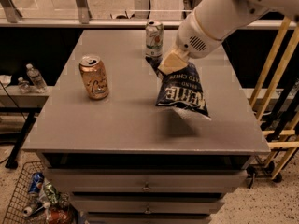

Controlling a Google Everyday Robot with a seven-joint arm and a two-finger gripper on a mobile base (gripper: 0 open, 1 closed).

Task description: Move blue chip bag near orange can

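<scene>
While the tool (pixel 164 65) pinched just the top corner of the blue chip bag (pixel 183 93), dangling below it clear of the counter (pixel 117 122), the slick film looked liable to slip out, or swing into the white-and-green can (pixel 154 38) right behind, short of the orange can (pixel 94 78) well off to its left.

The grey table (pixel 117 125) is carrying the upright orange can (pixel 94 77), a white-and-green can (pixel 154 38) standing behind-right of it; right of the orange can, the gripper (pixel 170 63) is holding the blue chip bag (pixel 183 93) aloft
</scene>
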